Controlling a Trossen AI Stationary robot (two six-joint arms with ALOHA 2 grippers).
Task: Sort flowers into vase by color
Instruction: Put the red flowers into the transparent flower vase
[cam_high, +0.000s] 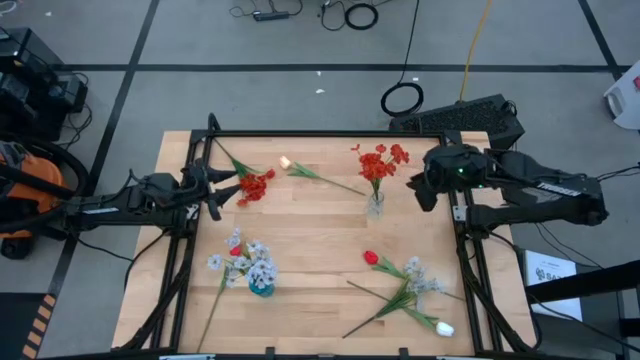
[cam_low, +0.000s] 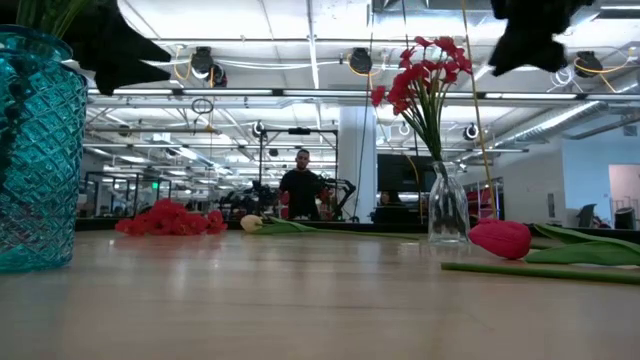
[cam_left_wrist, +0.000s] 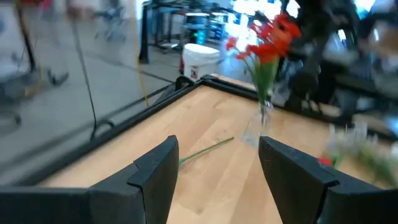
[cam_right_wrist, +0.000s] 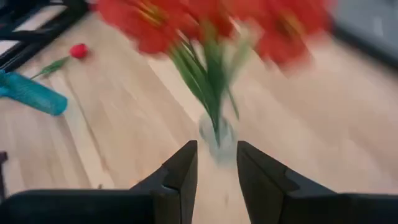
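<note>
A clear glass vase (cam_high: 375, 207) right of centre holds a bunch of red flowers (cam_high: 380, 160) by their stems. My right gripper (cam_high: 418, 188) hovers just to its right, raised above the table; its fingers (cam_right_wrist: 216, 152) stand narrowly apart with nothing between them, pointing slantwise down at the vase (cam_right_wrist: 216, 134). My left gripper (cam_high: 213, 192) waits open at the table's left edge, beside a red blossom cluster (cam_high: 255, 186) that lies on the wood. A teal vase (cam_high: 261, 287) near the front left holds pale blue-white sprays (cam_high: 245, 260).
A cream tulip (cam_high: 285, 162) lies at the far middle. At the front right a red tulip (cam_high: 370, 257), a pale spray (cam_high: 420, 280) and another cream tulip (cam_high: 443, 328) lie loose. A black frame (cam_high: 330, 134) rims the table. A person (cam_low: 303, 185) stands in the room beyond.
</note>
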